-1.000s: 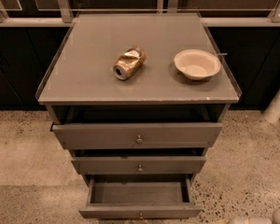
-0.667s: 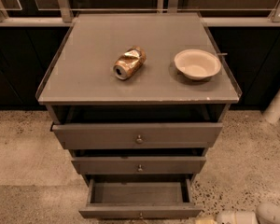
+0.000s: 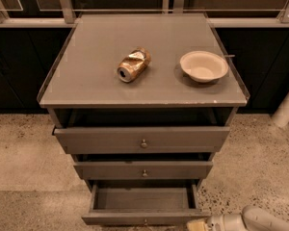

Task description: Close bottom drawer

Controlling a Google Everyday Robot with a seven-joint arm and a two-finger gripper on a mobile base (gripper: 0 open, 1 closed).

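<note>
The bottom drawer [image 3: 143, 217] is the lowest of three grey drawers in the cabinet and stands pulled well out, its empty inside showing. Its small knob [image 3: 145, 222] sits at the frame's bottom edge. My arm comes in from the bottom right, and the gripper [image 3: 195, 225] is at the drawer front's right end, close beside it. Most of the gripper is cut off by the frame's bottom edge.
The middle drawer [image 3: 143, 170] and the top drawer [image 3: 142, 139] stand slightly out. On the cabinet top [image 3: 86, 81] lie a crushed can [image 3: 133, 64] on its side and a white bowl [image 3: 203, 65]. A white post [image 3: 286, 107] stands at right on the speckled floor.
My arm has come into view from the bottom right and moved left toward the bottom drawer's front. The drawers, can and bowl have not moved.
</note>
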